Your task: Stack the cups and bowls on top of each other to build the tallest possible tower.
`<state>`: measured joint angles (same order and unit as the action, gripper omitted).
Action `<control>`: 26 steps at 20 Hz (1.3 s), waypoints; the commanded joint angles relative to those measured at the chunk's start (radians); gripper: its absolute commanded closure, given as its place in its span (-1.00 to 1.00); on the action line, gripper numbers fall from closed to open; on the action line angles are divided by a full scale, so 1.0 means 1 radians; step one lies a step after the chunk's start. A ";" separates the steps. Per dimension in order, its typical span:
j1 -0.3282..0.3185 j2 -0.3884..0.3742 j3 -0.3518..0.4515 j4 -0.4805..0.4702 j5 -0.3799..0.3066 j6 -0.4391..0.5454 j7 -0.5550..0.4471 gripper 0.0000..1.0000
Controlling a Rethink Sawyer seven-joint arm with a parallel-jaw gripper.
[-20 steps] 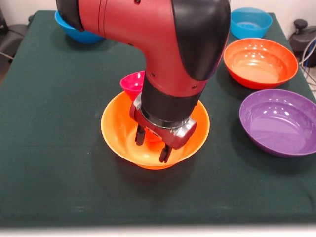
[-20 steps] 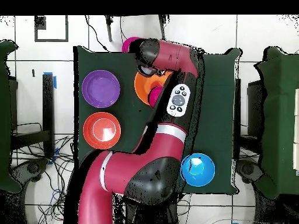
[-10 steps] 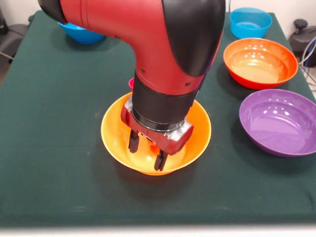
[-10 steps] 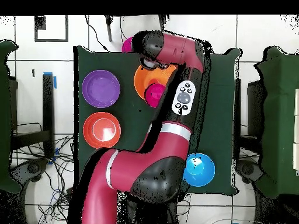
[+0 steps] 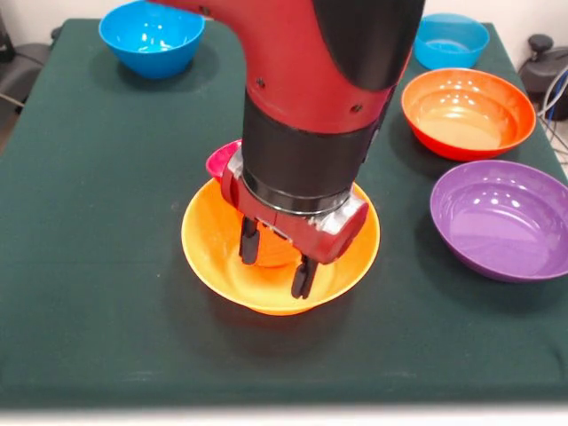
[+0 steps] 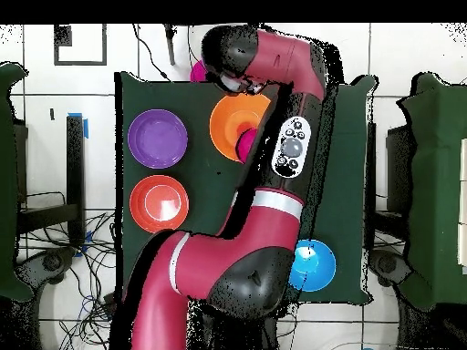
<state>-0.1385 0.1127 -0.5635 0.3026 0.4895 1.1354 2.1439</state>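
My gripper (image 5: pixel 277 259) hangs above the large yellow-orange flared bowl (image 5: pixel 213 244), the base of the tower, in the middle of the table. It is open over the small orange-red cup (image 5: pixel 272 249) in the bowl. A small magenta bowl (image 5: pixel 221 160) sits in the big bowl, near its far rim. In the overhead view the arm covers the gripper and the cup. Only part of the yellow-orange bowl (image 6: pixel 230 123) and the magenta bowl (image 6: pixel 243 144) show there.
A purple bowl (image 5: pixel 499 218) and an orange-red bowl (image 5: pixel 468 111) stand at the right. Blue bowls sit at the far left (image 5: pixel 151 35) and far right (image 5: pixel 451 39) corners. In the overhead view a pink bowl (image 6: pixel 197 70) peeks out at the table's edge beside the arm.
The gripper shifted left and down inside the big bowl, then came back right and rose above it. The arm swung off the far-left blue bowl.
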 commanded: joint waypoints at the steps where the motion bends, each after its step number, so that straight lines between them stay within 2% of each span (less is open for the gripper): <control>1: -0.041 0.041 -0.042 -0.112 0.078 0.125 0.106 -1.00; 6: -0.100 0.134 -0.163 -0.213 0.192 0.071 0.029 -1.00; 13: -0.147 0.207 -0.334 -0.255 0.392 0.022 -0.039 -1.00; 26: -0.188 0.305 -0.527 -0.272 0.599 -0.077 -0.091 -1.00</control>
<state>-0.3138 0.3448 -0.9909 0.0534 1.0132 1.1352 2.1439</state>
